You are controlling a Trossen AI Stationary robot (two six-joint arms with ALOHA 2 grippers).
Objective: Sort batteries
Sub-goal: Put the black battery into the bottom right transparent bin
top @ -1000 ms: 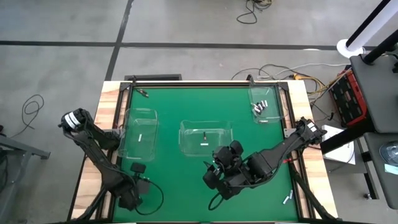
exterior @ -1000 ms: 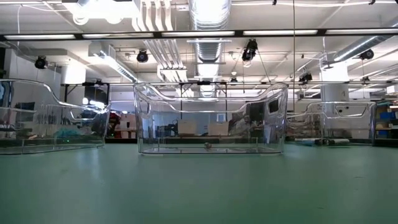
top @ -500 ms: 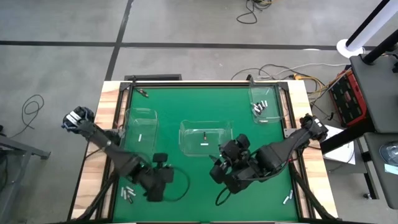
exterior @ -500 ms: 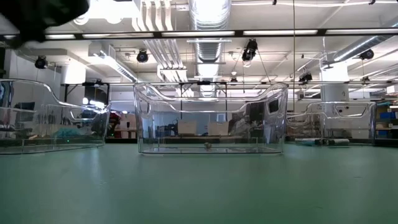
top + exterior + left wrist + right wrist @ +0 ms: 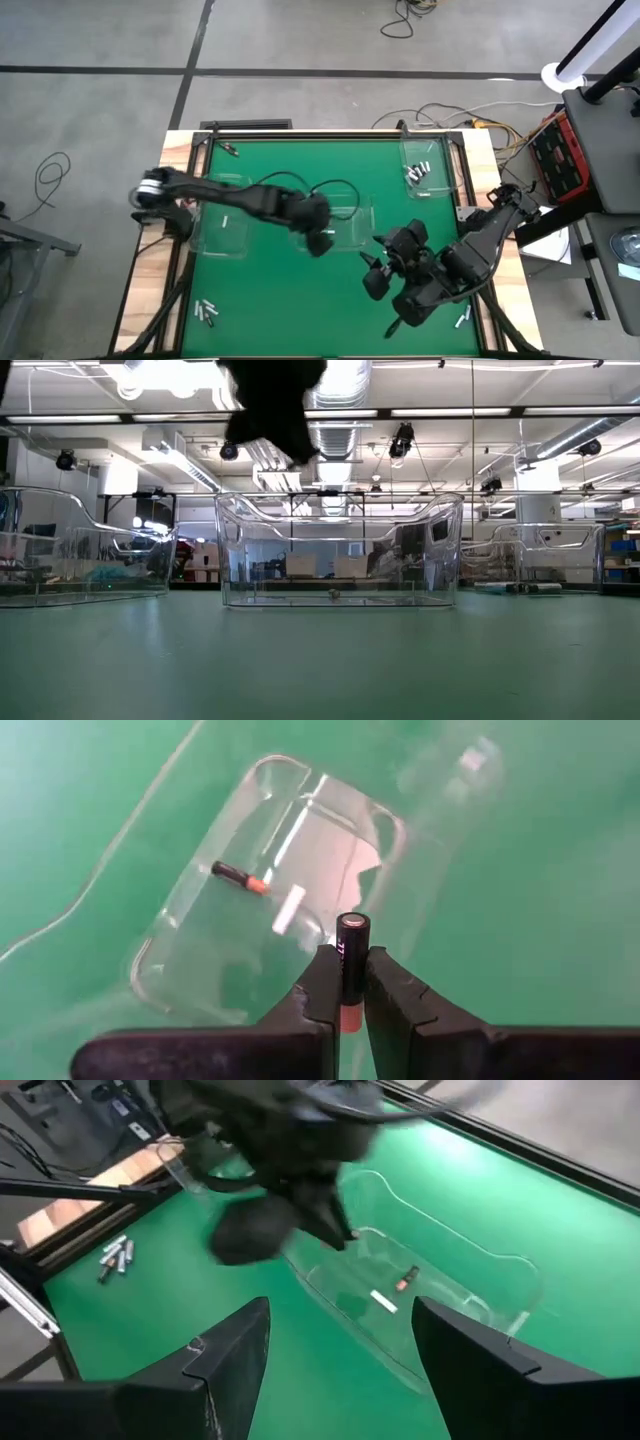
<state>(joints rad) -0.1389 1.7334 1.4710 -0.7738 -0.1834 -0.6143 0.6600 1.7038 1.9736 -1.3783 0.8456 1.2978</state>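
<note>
My left gripper (image 5: 350, 965) is shut on a dark battery (image 5: 352, 935) with an orange end and hangs above the near left part of the clear middle bin (image 5: 352, 205). In that bin lie a dark battery with an orange end (image 5: 240, 877) and a white label (image 5: 288, 910). My left gripper (image 5: 320, 240) shows at the table's middle in the high view. My right gripper (image 5: 372, 277) stands open to its right, nearer the front edge, touching nothing. Loose batteries (image 5: 207, 312) lie at the front left, and two (image 5: 462, 320) at the front right. My left gripper pinches the battery's lower half (image 5: 351, 988) between its two fingers. The battery lies along the fingers, its dark end (image 5: 352, 923) sticking out past the fingertips and its orange end back between them. It hangs clear, above the middle bin.
A clear bin (image 5: 225, 215) at the left holds only a white label. A clear bin (image 5: 425, 170) at the far right holds several. A small dark thing (image 5: 231, 150) lies at the far left corner. Open green mat lies along the front middle.
My left gripper has risen from the loose batteries at the front left and swung toward the table's middle and far side, carrying the dark battery to above the middle bin. The heap it stood over now shows. My right gripper has drifted toward the table's right edge.
</note>
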